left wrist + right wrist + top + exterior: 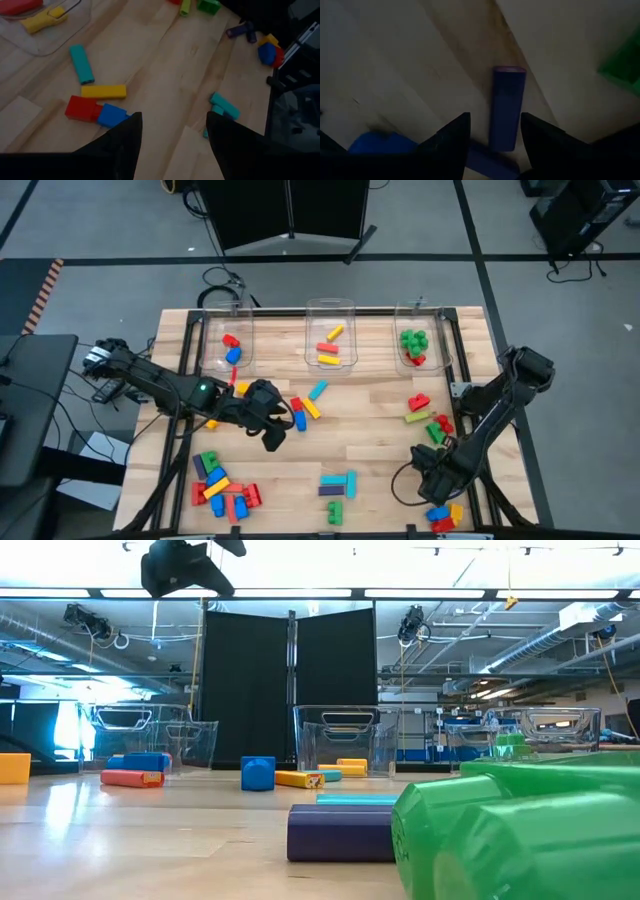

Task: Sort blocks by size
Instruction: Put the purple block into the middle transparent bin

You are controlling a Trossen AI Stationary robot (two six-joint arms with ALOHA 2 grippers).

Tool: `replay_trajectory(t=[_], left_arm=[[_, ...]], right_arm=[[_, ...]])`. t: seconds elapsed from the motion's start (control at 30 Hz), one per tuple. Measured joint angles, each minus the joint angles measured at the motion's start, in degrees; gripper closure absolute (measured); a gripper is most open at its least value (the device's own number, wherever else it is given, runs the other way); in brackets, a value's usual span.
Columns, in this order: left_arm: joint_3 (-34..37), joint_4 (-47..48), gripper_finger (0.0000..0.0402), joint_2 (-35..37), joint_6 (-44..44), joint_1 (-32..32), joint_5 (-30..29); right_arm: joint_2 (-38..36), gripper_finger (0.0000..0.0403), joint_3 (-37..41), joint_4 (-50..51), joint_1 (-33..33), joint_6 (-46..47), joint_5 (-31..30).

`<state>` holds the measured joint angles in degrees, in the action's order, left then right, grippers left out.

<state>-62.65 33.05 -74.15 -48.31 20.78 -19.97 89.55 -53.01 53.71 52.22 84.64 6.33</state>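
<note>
No writing is legible on the blocks (pixel 338 484). The left claw (pixel 172 131) hangs open and empty mid-bench. The right claw (pixel 495 131), open near the bench's front right corner, straddles a purple block (pixel 507 107).

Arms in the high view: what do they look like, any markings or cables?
Both arms are dark, jointed. The left arm carries a small green light; the right arm has a black cable looped beside its gripper. The left gripper has two dark tapered fingers.

A huge green block (pixel 520 835) was blurred and cut off by the low view's edge. In the right wrist view, the purple block (pixel 506 107) had its near end hidden between dark fingers (pixel 451 145).
</note>
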Motion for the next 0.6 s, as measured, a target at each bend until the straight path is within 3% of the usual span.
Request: replay_trajectory(t=[0.27, 0.4, 0.6], left_arm=[[0.00, -0.51, 0.0174, 0.00, 0.00, 0.00, 0.00], [0.00, -0.66, 0.0174, 0.00, -0.02, 0.00, 0.00], [0.00, -0.58, 0.0174, 0.00, -0.13, 0.00, 0.36]], right_arm=[[2.74, 0.0222, 2.83, -1.49, 1.27, -0.40, -0.53], [2.98, 0.0229, 6.43, -8.83, 1.32, 0.06, -0.47], [2.57, 0.0280, 8.70, -12.03, 1.30, 4.07, -0.26]])
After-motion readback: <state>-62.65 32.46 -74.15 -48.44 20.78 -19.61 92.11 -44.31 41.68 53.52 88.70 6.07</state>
